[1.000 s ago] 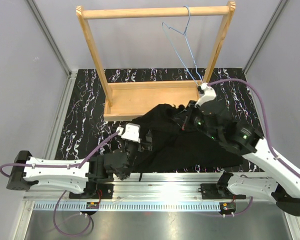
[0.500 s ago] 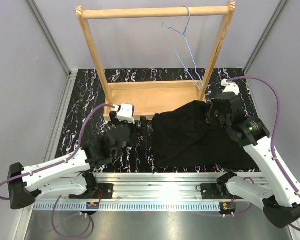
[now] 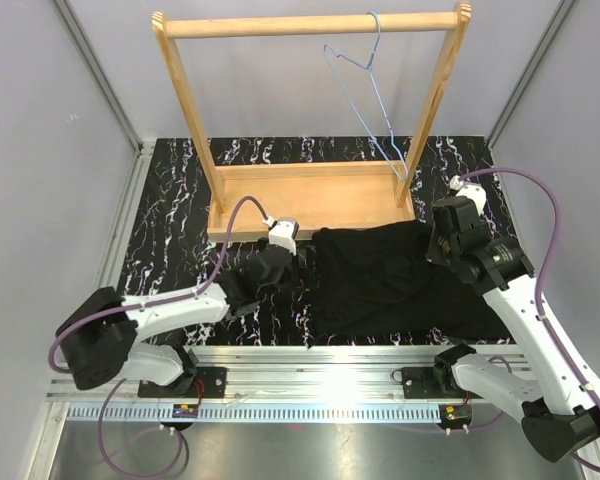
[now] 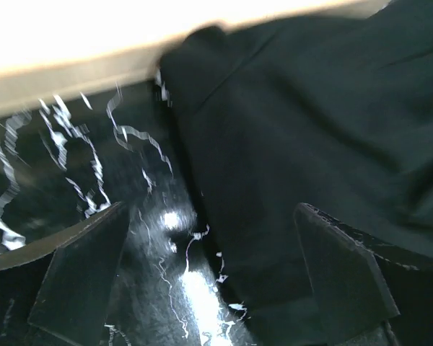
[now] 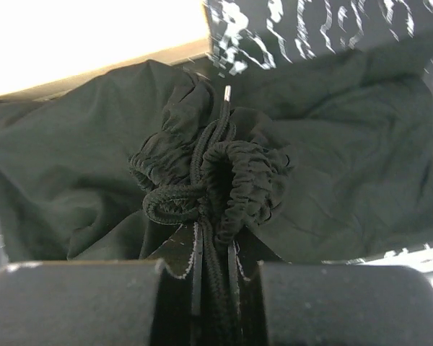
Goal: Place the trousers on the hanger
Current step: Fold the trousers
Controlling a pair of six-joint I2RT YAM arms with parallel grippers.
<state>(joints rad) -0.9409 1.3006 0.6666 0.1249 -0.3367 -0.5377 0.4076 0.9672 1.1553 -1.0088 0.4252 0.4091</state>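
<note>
Before rack (image 3: 315, 200) base: trousers (image 3: 390, 285) now drawn flatter, spread rightward. Right gripper (image 5: 213, 268) clamped on bunched waistband, shifted right of rack post. Left gripper (image 4: 209, 277) parted, empty, advanced to trousers' left edge. Hanger (image 3: 368, 66) on rack bar, bare; lift pending.

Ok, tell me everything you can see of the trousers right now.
The trousers are plain black, soft and wrinkled, lying spread on the marbled table with their far edge against the wooden rack base. The right gripper is shut on the bunched elastic waistband, its metal-tipped drawcord looped there. The left gripper is open at their left edge, one finger over fabric, the other over the table.
</note>
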